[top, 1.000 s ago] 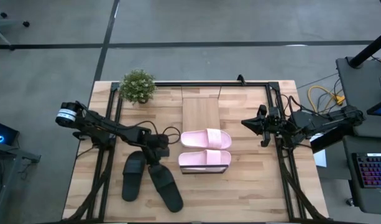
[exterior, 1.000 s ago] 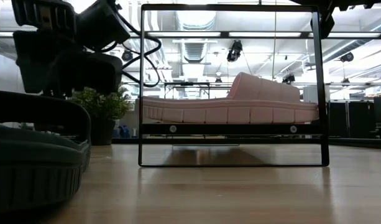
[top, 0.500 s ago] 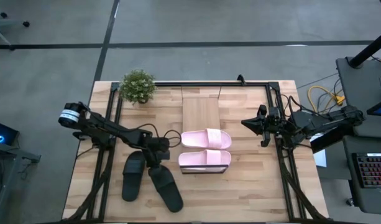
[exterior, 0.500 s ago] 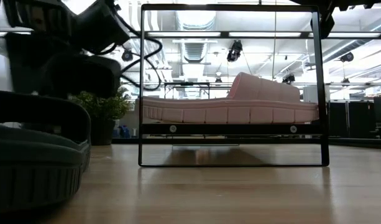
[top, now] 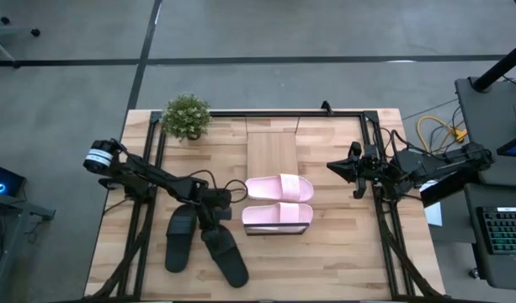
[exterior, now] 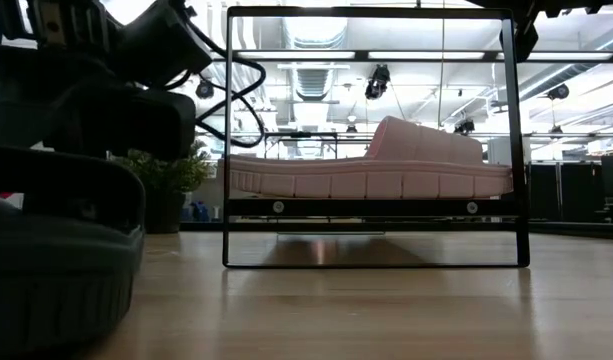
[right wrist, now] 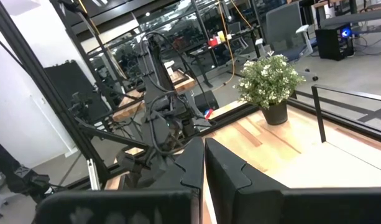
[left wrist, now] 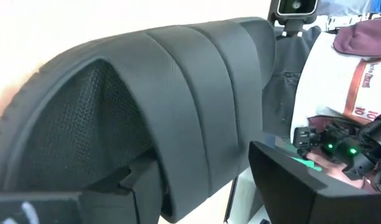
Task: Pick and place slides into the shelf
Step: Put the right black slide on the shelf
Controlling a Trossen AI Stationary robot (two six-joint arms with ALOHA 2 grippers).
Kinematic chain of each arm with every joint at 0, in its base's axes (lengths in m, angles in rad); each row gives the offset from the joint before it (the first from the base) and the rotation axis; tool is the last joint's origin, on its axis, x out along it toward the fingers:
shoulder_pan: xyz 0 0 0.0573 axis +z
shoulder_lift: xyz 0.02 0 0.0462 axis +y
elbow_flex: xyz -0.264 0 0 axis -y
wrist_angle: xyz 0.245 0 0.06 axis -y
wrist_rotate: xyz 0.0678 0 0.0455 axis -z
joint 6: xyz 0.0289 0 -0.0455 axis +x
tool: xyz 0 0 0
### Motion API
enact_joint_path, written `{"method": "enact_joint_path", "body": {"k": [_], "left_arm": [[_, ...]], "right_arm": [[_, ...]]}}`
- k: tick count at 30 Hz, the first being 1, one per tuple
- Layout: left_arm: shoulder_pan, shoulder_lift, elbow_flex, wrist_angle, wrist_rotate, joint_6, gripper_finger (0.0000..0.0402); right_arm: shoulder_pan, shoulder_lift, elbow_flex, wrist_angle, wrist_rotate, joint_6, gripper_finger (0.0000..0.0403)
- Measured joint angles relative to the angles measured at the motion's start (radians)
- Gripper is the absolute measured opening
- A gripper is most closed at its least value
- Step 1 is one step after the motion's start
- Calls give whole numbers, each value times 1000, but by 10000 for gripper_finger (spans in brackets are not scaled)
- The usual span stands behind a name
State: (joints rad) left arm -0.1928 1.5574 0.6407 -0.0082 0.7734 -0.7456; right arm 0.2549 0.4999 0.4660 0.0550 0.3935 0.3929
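Observation:
Two pale pink slides (top: 279, 188) (top: 277, 216) lie side by side on the light-wood shelf (top: 272, 151), at its near end; the low view shows one of them (exterior: 386, 170) on the shelf board. Two black slides (top: 180, 237) (top: 225, 254) lie on the table to the shelf's left. My left gripper (top: 212, 210) is open at the far end of the right-hand black slide, its fingers on either side of the strap (left wrist: 196, 93). My right gripper (top: 333, 167) is shut and empty, above the table right of the shelf. My left gripper has one finger (left wrist: 125, 180) under the black slide's broad strap (left wrist: 178, 143) and the other finger (left wrist: 296, 180) outside it. The fingers come slanting down from the table's far left. The slide lies on the table. Whether the fingers touch the strap, I cannot tell.
A potted plant (top: 187, 115) stands at the table's far left corner. The dark frame of the shelf (exterior: 376, 208) stands upright around the board. Bare tabletop lies near the front edge and to the right of the shelf.
My left gripper has gone a little toward the table's near edge and down, closer onto the right-hand black slide's strap. The slides and my right arm have stayed where they were.

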Motion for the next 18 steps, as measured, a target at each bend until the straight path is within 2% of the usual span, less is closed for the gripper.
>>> {"method": "enact_joint_path", "body": {"k": [5, 14, 18], "left_arm": [[1, 0, -4, -1, 15, 0, 166], [1, 0, -6, 5, 41, 78, 15], [2, 0, -6, 5, 75, 140, 5]], "right_arm": [[0, 0, 0, -1, 0, -1, 9], [0, 0, 0, -33, 0, -3, 9], [0, 0, 0, -31, 0, -3, 9]]}}
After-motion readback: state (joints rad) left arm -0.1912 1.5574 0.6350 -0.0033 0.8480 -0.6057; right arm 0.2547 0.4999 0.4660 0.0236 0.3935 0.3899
